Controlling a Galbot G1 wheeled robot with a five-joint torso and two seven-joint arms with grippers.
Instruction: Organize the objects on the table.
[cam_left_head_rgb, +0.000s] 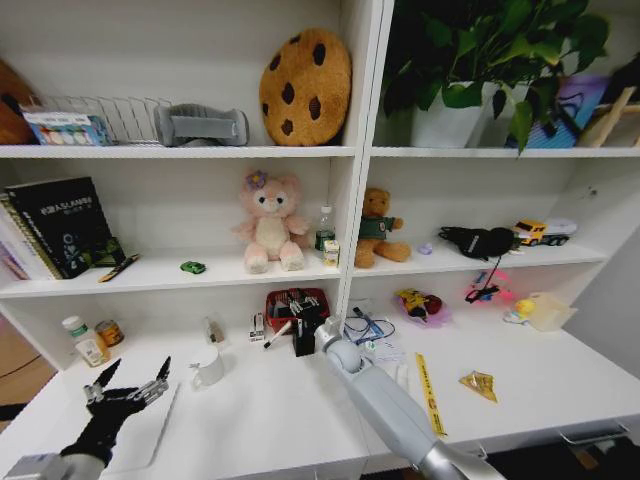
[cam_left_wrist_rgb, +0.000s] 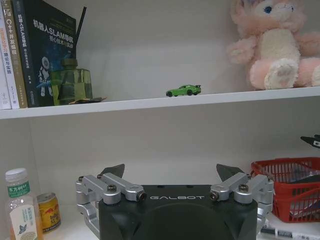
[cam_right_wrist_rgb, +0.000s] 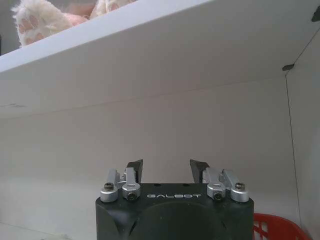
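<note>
left gripper (cam_left_head_rgb: 128, 382) open above table (cam_left_head_rgb: 270, 420); green car (cam_left_wrist_rgb: 183, 90) on shelf.

A bottle and a can stood ahead of the spread-fingered left gripper (cam_left_head_rgb: 128, 384); a red basket (cam_left_head_rgb: 296, 305) sat beside the right gripper (cam_right_wrist_rgb: 166, 167).

Glossy green toy car (cam_left_wrist_rgb: 183, 90), probably plastic
</note>
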